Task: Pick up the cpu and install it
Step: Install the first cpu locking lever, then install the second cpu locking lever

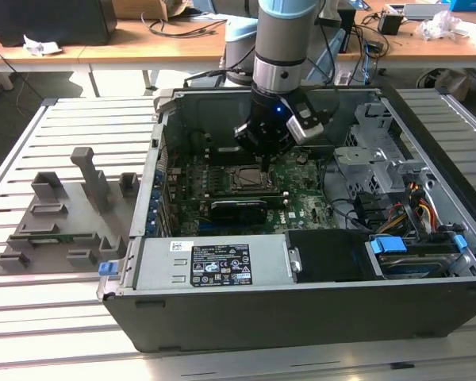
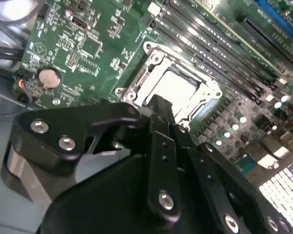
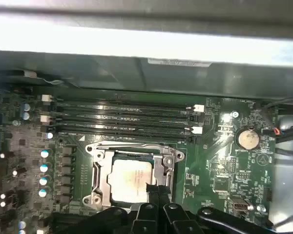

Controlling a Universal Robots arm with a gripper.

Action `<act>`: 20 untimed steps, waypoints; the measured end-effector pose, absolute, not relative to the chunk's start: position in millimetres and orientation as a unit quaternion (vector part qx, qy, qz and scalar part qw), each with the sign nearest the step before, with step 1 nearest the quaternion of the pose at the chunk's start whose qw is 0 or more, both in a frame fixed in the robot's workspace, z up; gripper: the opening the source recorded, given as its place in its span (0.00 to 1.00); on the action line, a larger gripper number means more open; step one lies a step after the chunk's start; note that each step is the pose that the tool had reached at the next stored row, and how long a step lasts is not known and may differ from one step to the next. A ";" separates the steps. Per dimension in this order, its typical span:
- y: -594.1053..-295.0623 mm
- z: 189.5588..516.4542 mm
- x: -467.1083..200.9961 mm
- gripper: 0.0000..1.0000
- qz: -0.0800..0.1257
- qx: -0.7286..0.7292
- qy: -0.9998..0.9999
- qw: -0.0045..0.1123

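The cpu (image 3: pixel 128 179) is a silvery square lying flat inside the metal-framed socket (image 3: pixel 98 175) on the green motherboard. In the second wrist view the cpu (image 2: pixel 175 87) sits in the socket frame (image 2: pixel 154 57), just past my fingertips. My gripper (image 3: pixel 156 191) stands at the chip's edge with its two black fingers pressed together, shut, and nothing shows between them. In the second wrist view the gripper (image 2: pixel 159 111) hangs right at the socket's rim. In the exterior view the gripper (image 1: pixel 263 155) is down inside the open computer case (image 1: pixel 301 317), above the socket (image 1: pixel 239 179).
Memory slots (image 3: pixel 122 119) run beside the socket. A coin battery (image 3: pixel 247 139) lies further off. A long black card (image 1: pixel 238 210) sits close to the socket. The drive cage (image 1: pixel 373 151) and cables fill the exterior view's right. A grey fixture (image 1: pixel 63 214) lies outside on the exterior view's left.
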State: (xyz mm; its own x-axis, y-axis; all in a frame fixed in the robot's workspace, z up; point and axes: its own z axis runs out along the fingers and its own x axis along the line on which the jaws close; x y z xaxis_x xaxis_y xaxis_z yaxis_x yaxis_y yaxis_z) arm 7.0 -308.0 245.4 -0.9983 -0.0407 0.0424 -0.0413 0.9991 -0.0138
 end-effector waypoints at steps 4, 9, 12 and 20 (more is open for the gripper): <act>-307.9 255.8 7.0 0.11 0.008 0.020 -1.000 0.021; -308.0 256.0 7.0 0.11 0.008 0.021 -1.000 0.021; -307.9 256.0 7.0 0.11 0.008 0.021 -1.000 0.021; -322.1 255.7 7.0 0.11 0.008 0.021 -1.000 0.021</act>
